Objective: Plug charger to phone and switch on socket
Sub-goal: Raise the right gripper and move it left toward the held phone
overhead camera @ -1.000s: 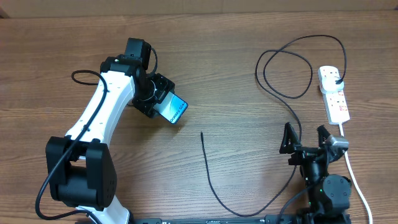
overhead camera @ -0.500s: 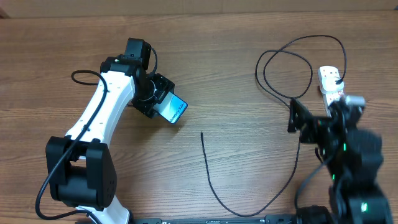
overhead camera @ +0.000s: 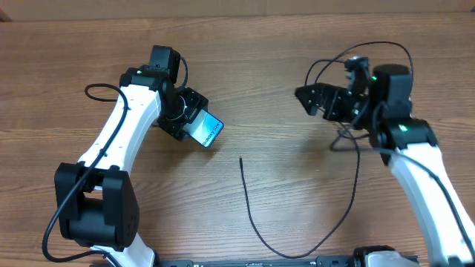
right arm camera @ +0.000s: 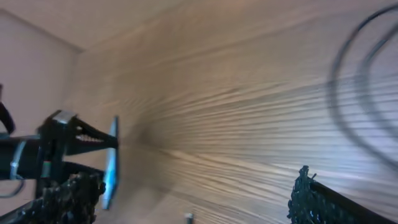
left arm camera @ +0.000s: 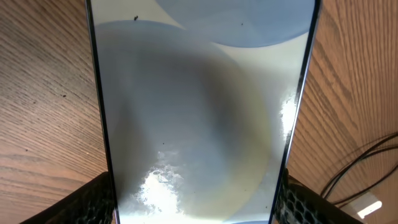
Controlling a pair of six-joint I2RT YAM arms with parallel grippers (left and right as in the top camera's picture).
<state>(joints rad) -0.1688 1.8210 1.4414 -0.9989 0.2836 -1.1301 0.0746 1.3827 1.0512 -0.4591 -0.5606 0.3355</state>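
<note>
My left gripper (overhead camera: 194,122) is shut on the phone (overhead camera: 208,130), whose teal screen pokes out toward the table's middle. In the left wrist view the phone (left arm camera: 199,112) fills the frame between the two fingers (left arm camera: 93,199). The charger (overhead camera: 252,211) is a thin black cable. Its tip (overhead camera: 241,159) lies free right of the phone, and its loops lie at the far right. My right gripper (overhead camera: 312,101) hovers open and empty over those loops, pointing left. Its blurred wrist view shows the phone (right arm camera: 112,162) edge-on far off. The socket is hidden under the right arm.
The brown wooden table (overhead camera: 282,59) carries only the cable and socket. The left arm (overhead camera: 119,141) stretches from the near left corner. The right arm (overhead camera: 423,178) crosses the right side. A black cable loop (overhead camera: 93,90) belonging to the left arm sticks out at far left.
The right arm has lifted from the near right edge and swung away and leftward over the cable loops, covering the socket. The left arm and the phone have stayed put.
</note>
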